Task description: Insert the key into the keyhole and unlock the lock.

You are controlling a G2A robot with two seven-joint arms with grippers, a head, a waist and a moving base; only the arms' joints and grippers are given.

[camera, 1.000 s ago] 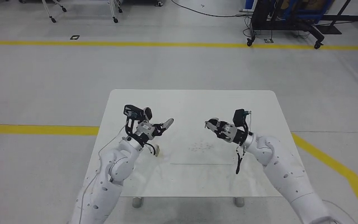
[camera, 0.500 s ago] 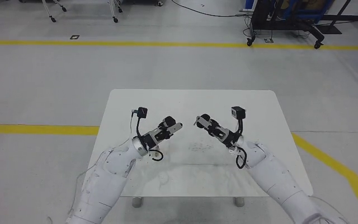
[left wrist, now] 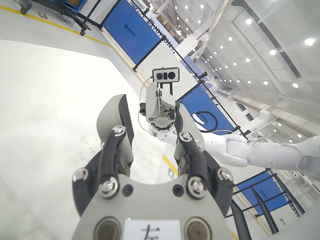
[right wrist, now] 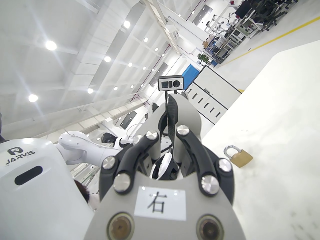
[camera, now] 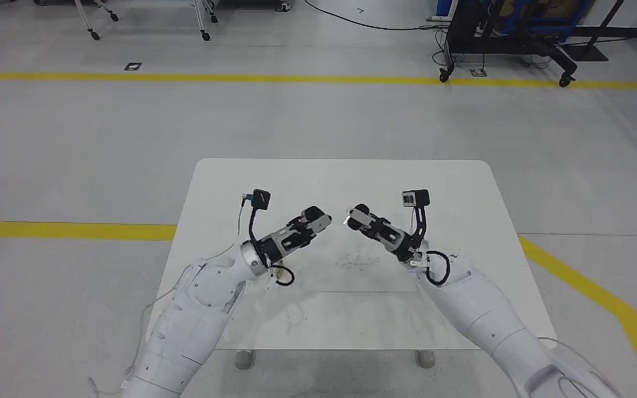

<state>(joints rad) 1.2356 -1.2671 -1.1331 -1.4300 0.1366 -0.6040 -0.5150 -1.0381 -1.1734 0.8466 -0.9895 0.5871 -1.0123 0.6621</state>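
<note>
Left gripper (camera: 318,215) faces right gripper (camera: 354,214) tip to tip; key not made out.
Left closing, empty; right clenched, possibly on the key. Brass padlock (right wrist: 238,156) lies on the table (camera: 438,189), apart from both. A second ago the grippers stood well apart.

The lock (right wrist: 241,159) is gold-brown with a shiny silver loop, and the table (camera: 438,189) is plain white. The fingers (left wrist: 112,118) are light grey with black ridged pads. The floor (camera: 299,129) is pale grey with yellow lines (camera: 299,78), and the panels (left wrist: 130,34) are blue.
</note>
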